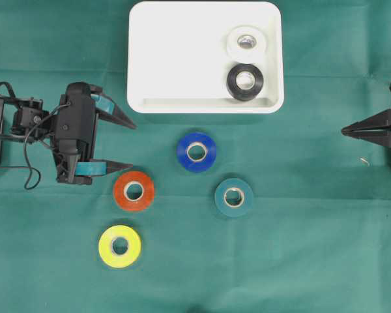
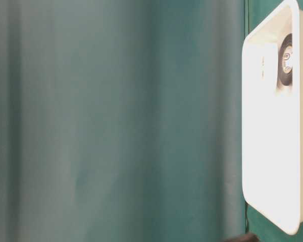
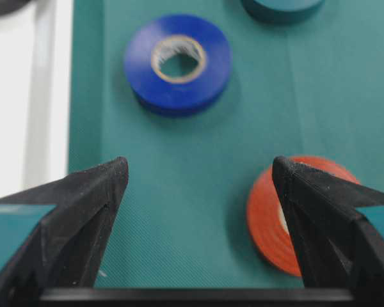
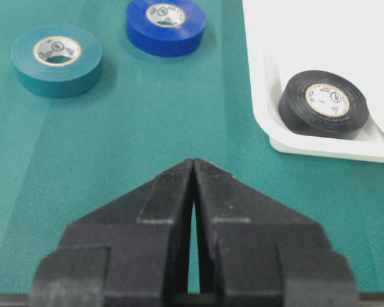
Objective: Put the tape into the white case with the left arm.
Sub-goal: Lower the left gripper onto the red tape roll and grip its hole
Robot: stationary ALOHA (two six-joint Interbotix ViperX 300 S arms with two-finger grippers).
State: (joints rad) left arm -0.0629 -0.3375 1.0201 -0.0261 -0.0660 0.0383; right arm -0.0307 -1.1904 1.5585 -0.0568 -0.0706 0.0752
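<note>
Lying flat on the green cloth (image 1: 300, 261) with its long side running left to right, the white case (image 1: 176, 59) keeps white and black rolls in its right end, leaving room for more. Four rolls lie flat outside, cores up; the left gripper (image 1: 131, 146), fingers spread wide and empty, points toward the orange tape (image 1: 133, 190), likely its next pick, while the right gripper (image 1: 344, 132) rests pressed together.

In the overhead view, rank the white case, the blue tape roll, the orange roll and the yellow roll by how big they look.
1. White case, by far the largest.
2. Blue roll, orange roll and yellow roll: they look alike in size, so no ranking among them.
</note>
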